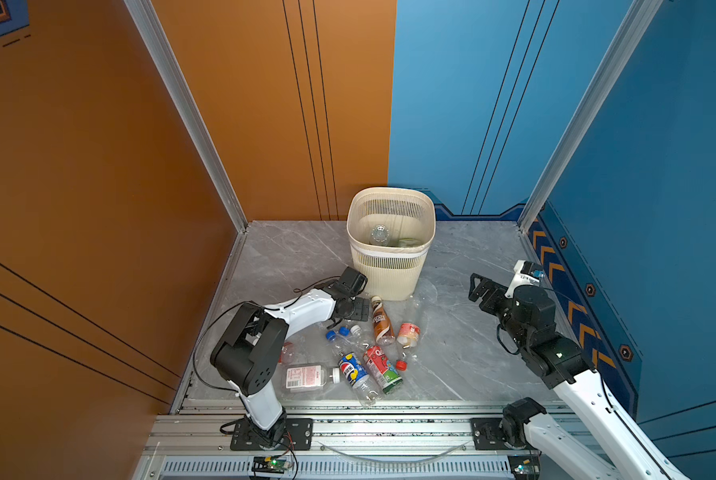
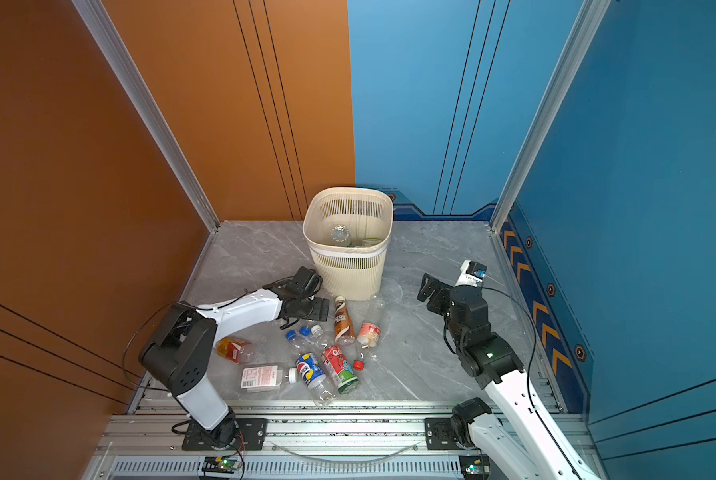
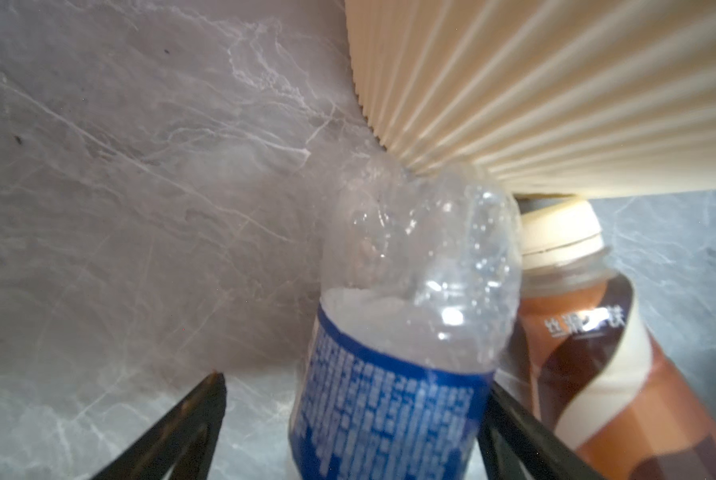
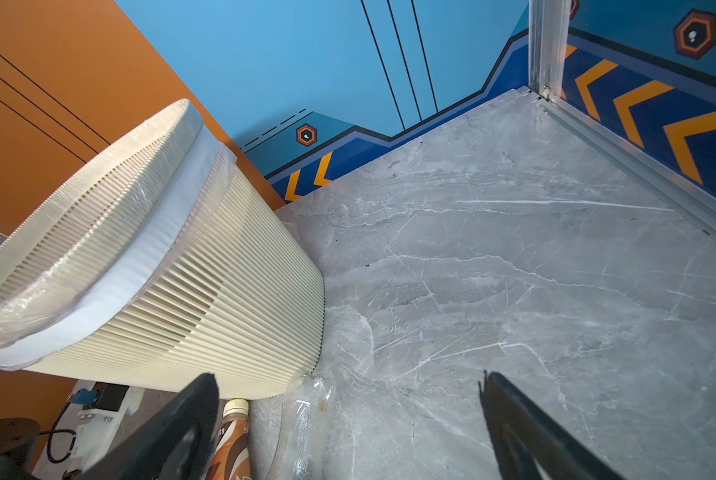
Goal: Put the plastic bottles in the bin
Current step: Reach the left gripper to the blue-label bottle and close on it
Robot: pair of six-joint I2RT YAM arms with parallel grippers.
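We note the bin [image 1: 390, 266] at the table's [image 1: 464, 332] rear middle, bottles inside. The remaining bottles [image 1: 383, 328] lie scattered before it. The left gripper [image 1: 356, 311] sits at the bin's near-left foot, astride another bottle [image 3: 397, 374]. The right gripper [image 1: 477, 286] is apart, right of the bin.

The bin [image 1: 390, 270] is cream-beige, finely ribbed and slotted, on a grey floor [image 1: 464, 340] marbled with white veins. Just in front of the bin lie a brown bottle [image 1: 382, 324] swirled with cream, cream-capped, and a clear bottle [image 3: 389, 407] with a blue label in white print. Behind the bin the orange wall [image 1: 264, 124] and the blue wall [image 1: 443, 104] both carry thin black lines.
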